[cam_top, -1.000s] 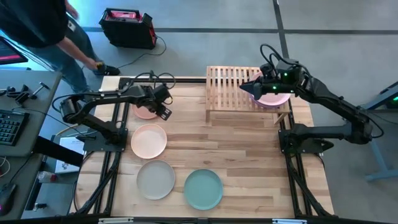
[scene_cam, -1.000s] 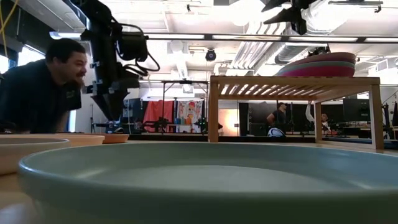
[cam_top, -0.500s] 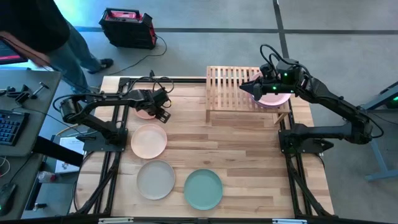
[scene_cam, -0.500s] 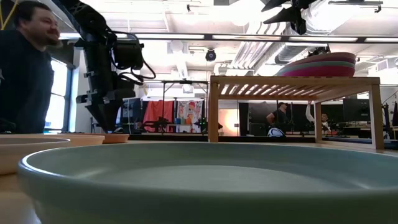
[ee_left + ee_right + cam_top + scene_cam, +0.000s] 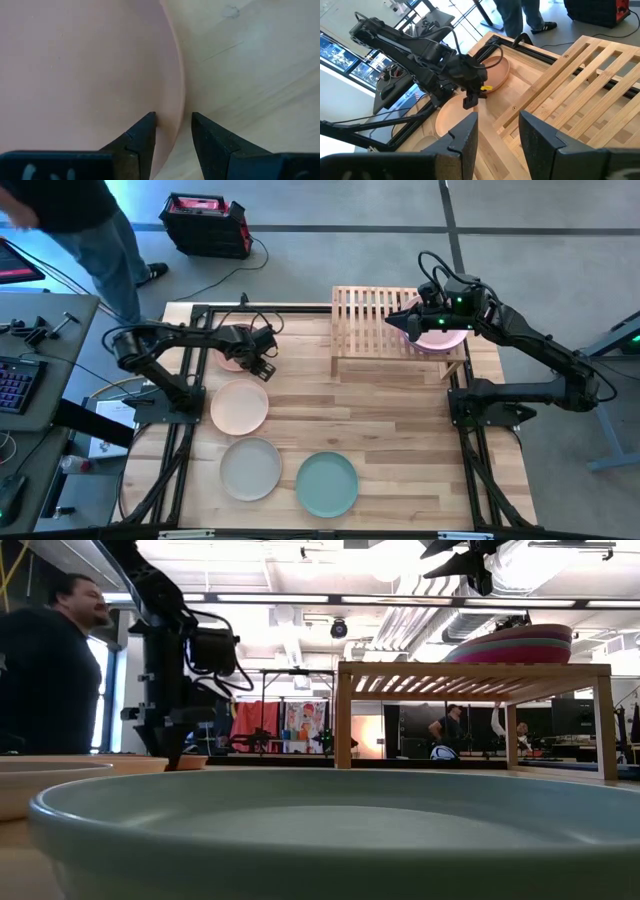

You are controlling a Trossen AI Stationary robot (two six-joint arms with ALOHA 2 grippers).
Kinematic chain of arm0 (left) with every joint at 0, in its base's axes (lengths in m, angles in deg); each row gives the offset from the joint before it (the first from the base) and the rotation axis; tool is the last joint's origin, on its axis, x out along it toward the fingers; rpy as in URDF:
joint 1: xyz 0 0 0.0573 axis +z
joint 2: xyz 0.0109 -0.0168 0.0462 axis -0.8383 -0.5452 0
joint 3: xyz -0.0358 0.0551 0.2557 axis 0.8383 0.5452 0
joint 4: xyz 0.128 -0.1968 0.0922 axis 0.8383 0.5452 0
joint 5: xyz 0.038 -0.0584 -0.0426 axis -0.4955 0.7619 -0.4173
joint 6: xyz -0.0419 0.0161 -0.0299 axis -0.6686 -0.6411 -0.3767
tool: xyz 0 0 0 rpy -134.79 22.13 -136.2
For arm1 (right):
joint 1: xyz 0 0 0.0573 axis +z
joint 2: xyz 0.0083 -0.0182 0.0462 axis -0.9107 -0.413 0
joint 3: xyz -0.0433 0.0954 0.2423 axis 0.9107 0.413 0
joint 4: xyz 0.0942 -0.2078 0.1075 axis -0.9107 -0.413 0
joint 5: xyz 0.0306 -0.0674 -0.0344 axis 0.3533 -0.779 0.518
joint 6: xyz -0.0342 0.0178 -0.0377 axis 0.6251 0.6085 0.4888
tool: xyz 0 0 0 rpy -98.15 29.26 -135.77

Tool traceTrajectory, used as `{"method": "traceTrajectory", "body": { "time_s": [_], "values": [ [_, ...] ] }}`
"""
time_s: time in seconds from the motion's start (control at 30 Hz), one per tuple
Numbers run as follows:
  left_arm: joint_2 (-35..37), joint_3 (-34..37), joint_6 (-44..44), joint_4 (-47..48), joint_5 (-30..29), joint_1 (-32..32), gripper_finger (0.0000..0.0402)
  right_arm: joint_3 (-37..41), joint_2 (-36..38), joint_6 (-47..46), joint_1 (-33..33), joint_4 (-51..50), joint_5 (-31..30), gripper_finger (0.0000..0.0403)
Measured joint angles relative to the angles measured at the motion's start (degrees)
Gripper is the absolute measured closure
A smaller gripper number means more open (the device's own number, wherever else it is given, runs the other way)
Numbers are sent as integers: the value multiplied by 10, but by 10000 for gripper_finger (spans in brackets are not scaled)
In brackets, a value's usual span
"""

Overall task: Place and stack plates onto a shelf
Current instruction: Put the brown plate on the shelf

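A pink plate (image 5: pixel 228 362) lies flat on the table at the far left. My left gripper (image 5: pixel 264 364) points down over its right-hand edge and is open. In the left wrist view one finger stands over the plate's inside and the other outside its rim (image 5: pixel 176 90). The wooden slatted shelf (image 5: pixel 365 320) stands at the far middle of the table, with a stack of plates (image 5: pixel 440 340) on its right half. My right gripper (image 5: pixel 497 117) hangs open above the shelf with nothing between its fingers.
A peach plate (image 5: pixel 239 406), a beige plate (image 5: pixel 250 468) and a mint green plate (image 5: pixel 327 484) lie flat on the table's left and near part. The shelf's left half is bare slats. A person (image 5: pixel 70 210) stands beyond the far left corner.
My left gripper has come straight down toward the pink plate, staying open, and its fingers now straddle the rim. The person behind the table has shifted to the left. My right arm has kept still.
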Motion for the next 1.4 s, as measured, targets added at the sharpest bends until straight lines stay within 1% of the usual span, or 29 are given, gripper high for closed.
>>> {"method": "traceTrajectory", "body": {
  "time_s": [0.13, 0.2, 0.3, 0.43, 0.47, 0.57, 0.67, 0.93, 1.1, 1.2, 1.4],
  "values": [
    [-5, -1, 0, 0, 0, 0, 289, 0, 0, 0, 0, 0, 0, 279],
    [-3, -1, 2, -1, -2, 0, 299, 0, 0, 0, 0, 0, 0, 279],
    [2, 1, 20, -2, -4, 0, 329, 0, 0, 1, 0, 0, 0, 279],
    [3, 1, 39, -3, -5, 0, 382, 0, 0, 14, 0, 0, 0, 279],
    [4, 1, 45, -3, -7, 0, 390, 0, 0, 15, 0, 0, 0, 279],
    [4, -1, 48, -2, -10, -3, 393, 0, 0, 15, 0, 0, 0, 279],
    [3, -18, 67, 24, -8, -9, 397, 0, 0, 15, 0, 0, 0, 279],
    [3, -114, 134, 80, -7, -25, 400, 0, 0, 15, 0, 0, 0, 279],
    [3, -190, 174, 135, -30, -26, 400, 0, 0, 15, 0, 0, -1, 279],
    [3, -237, 213, 155, -49, -26, 400, 0, 0, 15, 0, 0, -1, 279],
    [3, -335, 302, 169, -55, -29, 401, 0, 0, 26, 0, 0, -6, 279]
  ]
}}
